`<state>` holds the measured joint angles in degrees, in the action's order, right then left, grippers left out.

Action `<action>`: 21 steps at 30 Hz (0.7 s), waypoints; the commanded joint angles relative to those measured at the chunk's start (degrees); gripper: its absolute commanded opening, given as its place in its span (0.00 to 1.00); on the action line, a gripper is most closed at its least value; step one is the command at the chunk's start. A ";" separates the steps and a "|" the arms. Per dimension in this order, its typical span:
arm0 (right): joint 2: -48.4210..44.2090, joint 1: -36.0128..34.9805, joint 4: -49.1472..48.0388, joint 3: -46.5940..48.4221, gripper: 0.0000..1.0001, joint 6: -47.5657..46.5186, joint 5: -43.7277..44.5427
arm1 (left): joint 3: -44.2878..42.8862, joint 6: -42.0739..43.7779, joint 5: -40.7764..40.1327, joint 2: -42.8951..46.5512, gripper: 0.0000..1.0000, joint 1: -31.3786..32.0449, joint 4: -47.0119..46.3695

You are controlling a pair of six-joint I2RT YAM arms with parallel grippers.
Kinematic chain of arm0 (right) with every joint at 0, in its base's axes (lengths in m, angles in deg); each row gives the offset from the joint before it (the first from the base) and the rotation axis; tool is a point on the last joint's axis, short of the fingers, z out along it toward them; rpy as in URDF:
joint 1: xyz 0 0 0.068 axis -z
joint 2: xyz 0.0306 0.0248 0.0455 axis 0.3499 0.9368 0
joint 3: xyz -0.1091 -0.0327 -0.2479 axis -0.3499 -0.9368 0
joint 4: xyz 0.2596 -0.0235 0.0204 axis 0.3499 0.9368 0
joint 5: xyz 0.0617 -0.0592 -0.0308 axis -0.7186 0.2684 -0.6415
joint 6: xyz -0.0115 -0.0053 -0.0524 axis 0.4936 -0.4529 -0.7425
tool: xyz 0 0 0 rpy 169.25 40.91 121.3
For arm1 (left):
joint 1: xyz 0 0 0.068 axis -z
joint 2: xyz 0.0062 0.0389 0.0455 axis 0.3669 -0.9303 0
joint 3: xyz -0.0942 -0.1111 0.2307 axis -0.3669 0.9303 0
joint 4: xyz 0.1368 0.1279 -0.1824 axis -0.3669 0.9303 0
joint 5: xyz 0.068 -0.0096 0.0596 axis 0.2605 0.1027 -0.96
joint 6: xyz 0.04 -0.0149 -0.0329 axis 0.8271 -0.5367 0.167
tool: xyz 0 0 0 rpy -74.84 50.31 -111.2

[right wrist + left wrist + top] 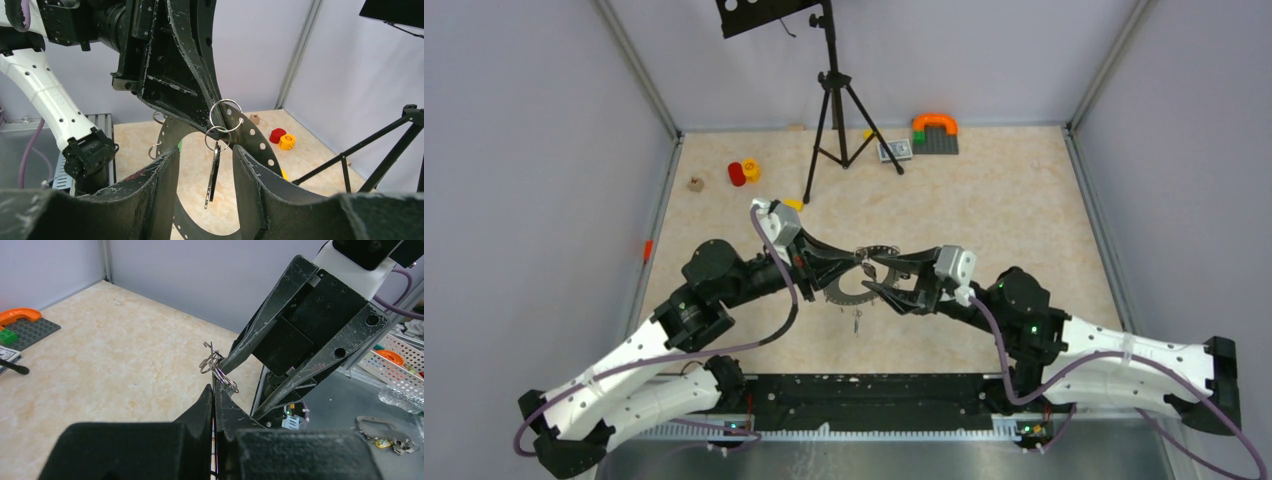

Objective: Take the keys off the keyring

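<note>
left gripper (214, 120) clenched on keyring (248, 139) | right gripper (205, 150) jaws apart, astride dangling key (215, 170) (no contact) | tripod (831, 80) well behind

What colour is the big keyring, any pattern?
The keyring is dark grey, with a row of small holes along its band; clearest in the right wrist view.

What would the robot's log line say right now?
left gripper: shut on keyring edge | right gripper: open, either side of hanging key | key: not yet off
</note>
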<state>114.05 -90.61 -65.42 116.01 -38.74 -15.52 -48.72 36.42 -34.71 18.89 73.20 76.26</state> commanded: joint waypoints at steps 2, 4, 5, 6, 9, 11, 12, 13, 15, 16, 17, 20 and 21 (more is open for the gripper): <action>1.56 -0.28 -2.72 0.02 0.41 0.68 0.60 | -0.25 0.00 2.84 1.21 0.00 0.00 -6.51; 2.03 -0.27 -3.17 -0.07 0.40 0.79 0.68 | -0.25 -0.09 2.92 1.14 0.00 0.00 -6.60; 2.14 -0.27 -3.42 -0.15 0.39 0.79 0.76 | -0.26 -0.09 2.99 1.15 0.00 0.00 -6.60; 2.40 -0.27 -3.50 -0.20 0.37 0.79 0.80 | -0.30 -0.17 3.10 1.14 0.00 0.00 -6.69; 2.77 -0.27 -3.83 -0.41 0.33 0.95 2.55 | -0.38 -0.18 3.28 1.26 0.00 0.01 -6.69; 2.96 -0.30 -4.52 -0.66 0.30 1.04 3.53 | -0.38 -0.27 3.58 1.31 0.00 0.00 -6.69; 3.05 -0.28 -5.00 -0.81 0.28 1.12 4.24 | -0.38 -0.35 3.71 1.28 0.00 0.00 -6.69; 3.04 -0.29 -5.46 -0.91 0.26 1.19 4.66 | -0.41 -0.36 3.87 1.28 0.00 0.00 -6.69; 3.27 -0.28 -6.17 -0.85 0.24 1.38 5.40 | -0.41 -0.54 4.28 1.14 0.00 0.00 -6.69; 3.34 -0.29 -6.54 -0.79 0.23 1.55 5.65 | -0.41 -0.60 4.53 1.11 0.00 0.00 -6.69; 3.37 -0.28 -6.84 -0.71 0.23 1.62 5.69 | -0.33 -0.66 4.67 1.13 0.00 0.00 -6.69; 3.31 -0.27 -7.77 -0.53 0.24 2.12 5.04 | -0.17 -0.71 4.70 1.14 0.00 0.00 -6.69; 3.37 -0.27 -8.14 -0.52 0.26 2.37 4.55 | -0.07 -0.71 4.64 1.17 0.00 0.00 -6.65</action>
<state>117.33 -90.61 -68.90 115.00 -37.62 -11.98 -48.56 36.59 -32.66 19.13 72.99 74.40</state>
